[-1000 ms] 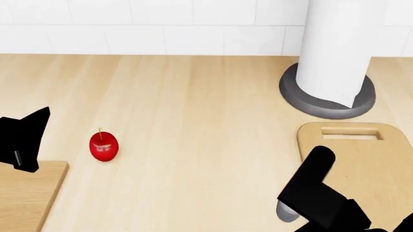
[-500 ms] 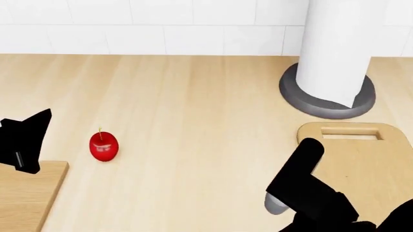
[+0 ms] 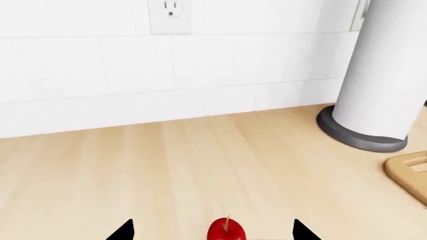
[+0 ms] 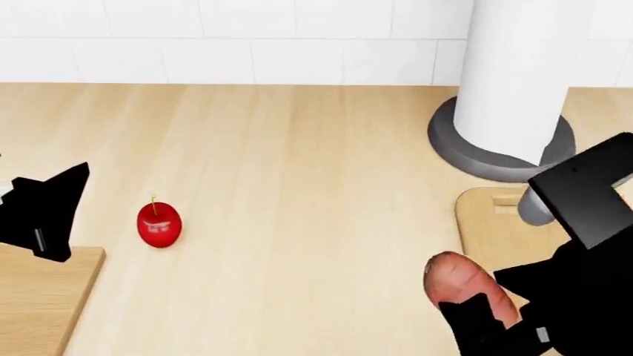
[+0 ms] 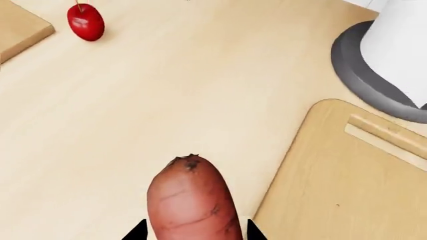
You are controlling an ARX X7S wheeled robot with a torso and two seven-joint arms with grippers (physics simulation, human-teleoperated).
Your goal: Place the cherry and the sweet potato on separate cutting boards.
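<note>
Right gripper (image 5: 193, 231) at the head view's lower right, its two black fingertips closed against either side of the sweet potato (image 5: 193, 200), which projects forward from between them; the black right arm rises behind it along the frame's right edge. Left gripper (image 3: 212, 232) at the head view's left edge, low over the counter, fingertips spread wide apart, clasping nothing.
</note>
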